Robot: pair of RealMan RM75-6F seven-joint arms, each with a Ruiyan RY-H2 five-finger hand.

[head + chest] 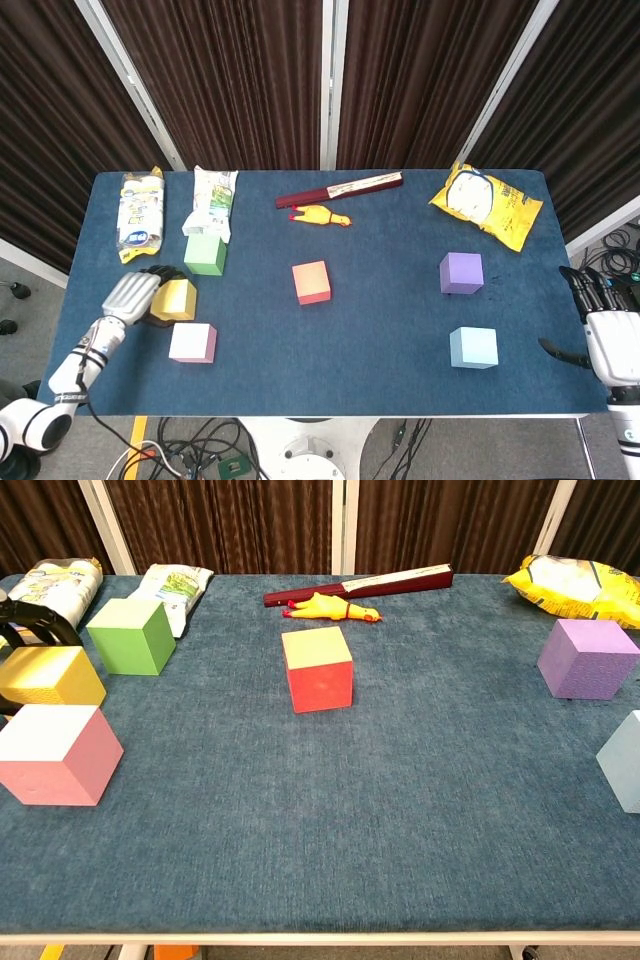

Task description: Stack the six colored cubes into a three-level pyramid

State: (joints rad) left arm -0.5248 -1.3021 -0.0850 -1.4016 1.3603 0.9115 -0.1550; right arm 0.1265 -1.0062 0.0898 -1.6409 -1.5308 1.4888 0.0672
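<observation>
Six cubes lie apart on the blue table [380, 330]: green [205, 254], yellow [178, 298], pink [192, 342], red [311, 281], purple [461, 273] and light blue [473, 347]. My left hand [133, 294] is at the yellow cube's [48, 675] left side. Its dark fingers [35, 621] arch over the cube's far edge and its thumb lies toward the near side. The cube still rests on the table. My right hand [607, 335] hovers off the table's right edge, fingers spread, holding nothing, to the right of the light blue cube [625, 760].
Two snack packs [140, 212] [213, 200] lie at the back left behind the green cube [131, 635]. A yellow rubber chicken [320, 215] and a dark red stick [340, 188] lie at the back middle. A yellow bag [487, 203] sits at the back right.
</observation>
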